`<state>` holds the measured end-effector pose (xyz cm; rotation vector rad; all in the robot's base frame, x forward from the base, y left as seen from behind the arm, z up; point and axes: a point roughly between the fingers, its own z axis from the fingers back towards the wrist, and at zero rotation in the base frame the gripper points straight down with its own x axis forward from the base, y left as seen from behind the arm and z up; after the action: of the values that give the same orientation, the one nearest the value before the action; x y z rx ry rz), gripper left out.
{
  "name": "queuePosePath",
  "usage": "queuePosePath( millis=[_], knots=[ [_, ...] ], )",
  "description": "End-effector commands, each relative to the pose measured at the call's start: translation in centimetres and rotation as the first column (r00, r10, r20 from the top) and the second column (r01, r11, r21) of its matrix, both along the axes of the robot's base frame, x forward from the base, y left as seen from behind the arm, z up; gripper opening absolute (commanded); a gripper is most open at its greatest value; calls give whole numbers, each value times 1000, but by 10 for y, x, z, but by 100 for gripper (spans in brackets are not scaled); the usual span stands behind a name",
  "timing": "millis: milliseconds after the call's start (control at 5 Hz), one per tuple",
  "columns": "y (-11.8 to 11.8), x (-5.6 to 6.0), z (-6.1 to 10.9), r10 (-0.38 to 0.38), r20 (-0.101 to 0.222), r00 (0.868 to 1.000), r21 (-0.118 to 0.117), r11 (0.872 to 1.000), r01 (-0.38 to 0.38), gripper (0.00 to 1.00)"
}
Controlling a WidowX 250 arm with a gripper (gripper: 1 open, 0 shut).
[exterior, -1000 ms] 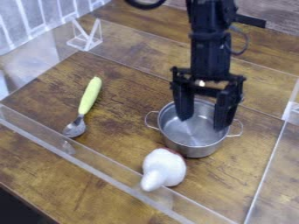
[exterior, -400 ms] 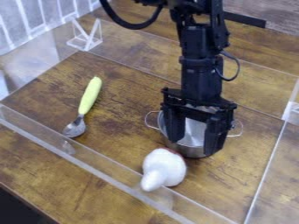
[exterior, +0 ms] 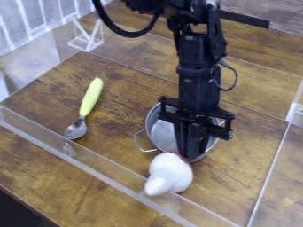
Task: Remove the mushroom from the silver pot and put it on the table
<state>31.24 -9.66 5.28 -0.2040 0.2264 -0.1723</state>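
Note:
The silver pot stands mid-table and looks pushed a little left and tilted. My gripper reaches straight down into it, its dark fingers drawn close together over the pot's inside and front wall. The fingers look shut, and what lies between them is hidden. The mushroom lies on its side on the table just in front of the pot, outside it, its pale stem and underside towards the camera. It is clear of the gripper.
A metal spoon with a yellow-green handle lies to the left of the pot. Clear acrylic strips edge the wooden surface along the front and right, and a clear stand sits at the back left.
The gripper has come down into the pot and its fingers have drawn together from wide open. The pot has shifted left and tilted. The mushroom stays in front of the pot.

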Motion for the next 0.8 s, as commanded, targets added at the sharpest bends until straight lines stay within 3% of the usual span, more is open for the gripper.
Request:
queuePosePath(
  millis=[0, 400, 600],
  knots=[
    [-18, 6, 41, -12, 106, 994, -17, 1000, 13, 0],
    [-20, 20, 63, 7, 127, 992, -18, 1000, -4, 0],
    [-24, 25, 69, 0, 119, 993, -10, 1000, 1, 0]
  ],
)
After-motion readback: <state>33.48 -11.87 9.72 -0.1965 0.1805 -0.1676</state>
